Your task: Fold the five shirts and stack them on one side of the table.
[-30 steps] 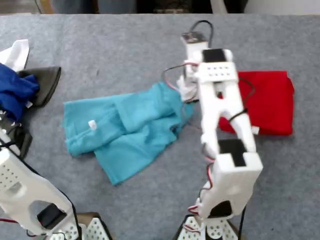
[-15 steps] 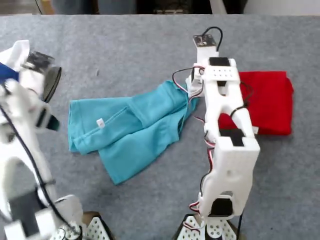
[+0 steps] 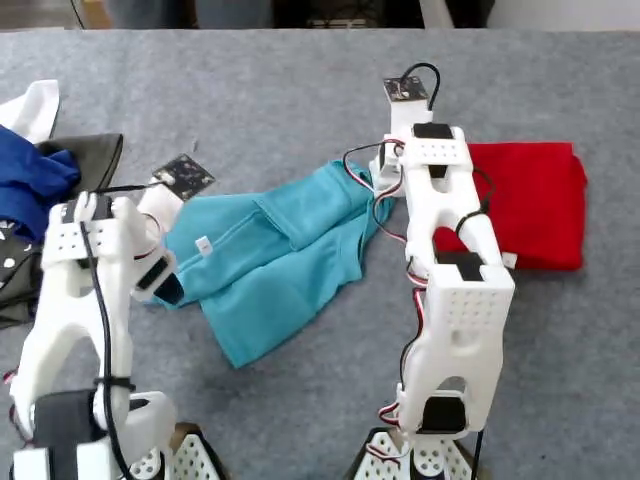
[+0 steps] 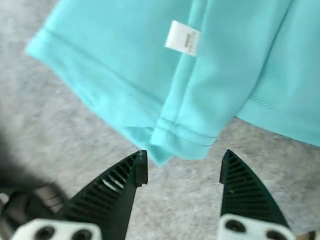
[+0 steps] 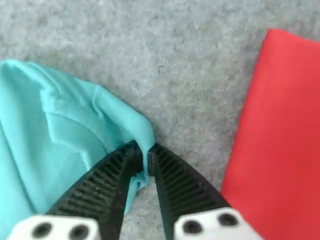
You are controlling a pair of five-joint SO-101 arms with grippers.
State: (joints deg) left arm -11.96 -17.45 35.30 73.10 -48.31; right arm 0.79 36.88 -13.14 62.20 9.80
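A teal shirt [image 3: 270,250] lies crumpled in the middle of the grey table. My right gripper [image 5: 145,160] is shut on its right-hand edge [image 5: 142,131], close to a folded red shirt [image 3: 535,205] that lies flat at the right. My left gripper [image 4: 182,162] hangs open just off the teal shirt's left hem [image 4: 175,137], near its white label [image 4: 181,38]. In the high view the left arm [image 3: 100,260] stands over that left end and the right arm [image 3: 440,190] over the right end.
A heap of shirts sits at the table's left edge: blue [image 3: 30,185], dark grey [image 3: 90,160] and white [image 3: 35,105]. Bare grey cloth [image 3: 250,90] stretches along the far side and in front of the teal shirt.
The left arm has swung from the heap at the left edge over to the teal shirt's left end. The right gripper has drawn the shirt slightly rightwards.
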